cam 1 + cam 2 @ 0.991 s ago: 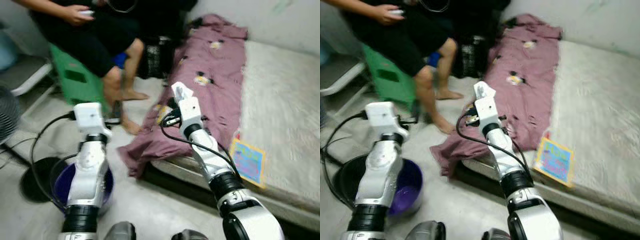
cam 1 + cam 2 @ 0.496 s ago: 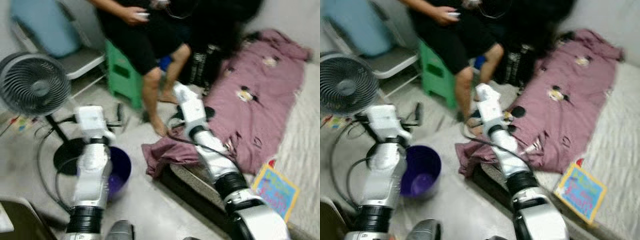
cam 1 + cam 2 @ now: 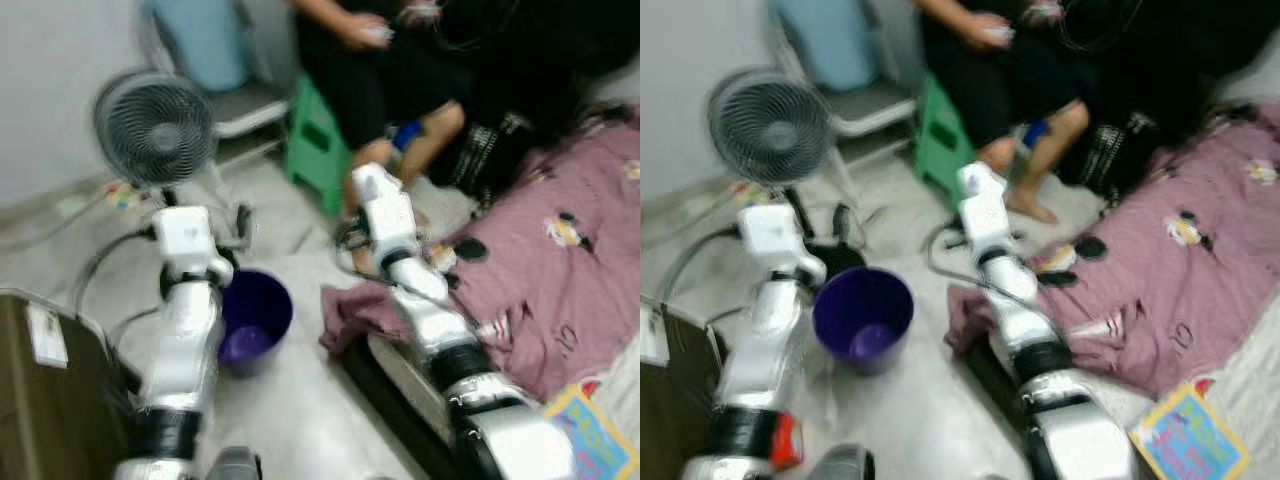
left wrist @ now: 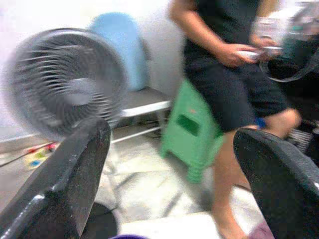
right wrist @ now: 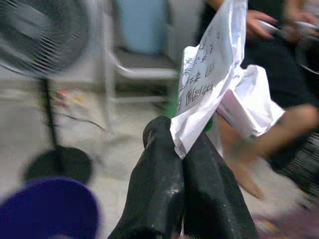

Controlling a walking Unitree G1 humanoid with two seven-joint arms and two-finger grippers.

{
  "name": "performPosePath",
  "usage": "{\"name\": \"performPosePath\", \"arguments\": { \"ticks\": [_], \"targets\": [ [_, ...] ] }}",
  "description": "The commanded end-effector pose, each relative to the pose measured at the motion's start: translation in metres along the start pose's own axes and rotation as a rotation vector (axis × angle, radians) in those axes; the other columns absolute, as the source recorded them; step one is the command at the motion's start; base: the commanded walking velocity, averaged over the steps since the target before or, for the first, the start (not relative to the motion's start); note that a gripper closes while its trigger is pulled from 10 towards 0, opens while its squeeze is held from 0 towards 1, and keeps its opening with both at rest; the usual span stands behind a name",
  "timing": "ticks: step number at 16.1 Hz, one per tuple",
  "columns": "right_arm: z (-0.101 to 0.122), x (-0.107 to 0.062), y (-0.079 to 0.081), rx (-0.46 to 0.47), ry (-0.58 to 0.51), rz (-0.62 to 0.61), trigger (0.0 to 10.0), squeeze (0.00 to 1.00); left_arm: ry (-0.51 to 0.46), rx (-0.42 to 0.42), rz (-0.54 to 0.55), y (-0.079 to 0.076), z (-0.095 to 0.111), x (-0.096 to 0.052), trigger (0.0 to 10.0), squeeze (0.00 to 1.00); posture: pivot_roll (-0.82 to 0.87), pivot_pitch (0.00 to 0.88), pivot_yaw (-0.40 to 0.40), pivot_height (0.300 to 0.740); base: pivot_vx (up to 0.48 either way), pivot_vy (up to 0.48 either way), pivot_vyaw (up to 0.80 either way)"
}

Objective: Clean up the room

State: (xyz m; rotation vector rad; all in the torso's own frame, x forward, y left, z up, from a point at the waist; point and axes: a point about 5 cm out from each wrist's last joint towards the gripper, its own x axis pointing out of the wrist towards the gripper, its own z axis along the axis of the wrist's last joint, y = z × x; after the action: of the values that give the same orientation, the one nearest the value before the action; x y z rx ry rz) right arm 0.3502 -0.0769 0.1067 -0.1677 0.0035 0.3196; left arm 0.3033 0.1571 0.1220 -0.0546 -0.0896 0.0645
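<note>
My right gripper (image 5: pixel 177 137) is shut on a crumpled white paper (image 5: pixel 214 74) with printed text, which sticks up from between the fingers. A purple bucket (image 3: pixel 862 318) stands open on the floor between my two arms, below and to the left of the right gripper, and its rim shows as purple bucket (image 5: pixel 45 209) in the right wrist view. My left gripper (image 4: pixel 172 164) is open with nothing between its fingers, held above the floor just left of the bucket. The frames are blurred.
A standing fan (image 3: pixel 155 128) is at the far left with its cable on the floor. A person (image 3: pixel 400 70) sits on a green stool (image 3: pixel 320 140). A pink blanket (image 3: pixel 560 260) hangs off the mattress at the right, beside a colourful book (image 3: pixel 1185 440). A brown box (image 3: pixel 40 400) stands near left.
The whole view has swung to the left: the fan and the brown box have come in, the mattress has slid out right. The purple bucket now lies between the arms.
</note>
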Motion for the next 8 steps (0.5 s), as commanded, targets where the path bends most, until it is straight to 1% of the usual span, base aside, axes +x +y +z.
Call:
{"name": "performPosePath", "arguments": {
  "ticks": [1,8],
  "targets": [
    [-0.0005,-0.0004,-0.0076,-0.016,0.003,-0.012,10.0,0.0,-0.016,-0.015,-0.028,-0.0086,0.0031,0.0013,10.0,0.0,0.04,0.0,-0.058,0.74,0.0,0.0,0.8],
    [0.0,0.0007,-0.0079,-0.013,0.003,-0.013,10.0,0.0,-0.013,-0.046,-0.059,-0.0133,0.0025,0.0015,10.0,0.0,0.04,0.0,-0.061,0.74,0.0,0.0,0.8]
  ]
}}
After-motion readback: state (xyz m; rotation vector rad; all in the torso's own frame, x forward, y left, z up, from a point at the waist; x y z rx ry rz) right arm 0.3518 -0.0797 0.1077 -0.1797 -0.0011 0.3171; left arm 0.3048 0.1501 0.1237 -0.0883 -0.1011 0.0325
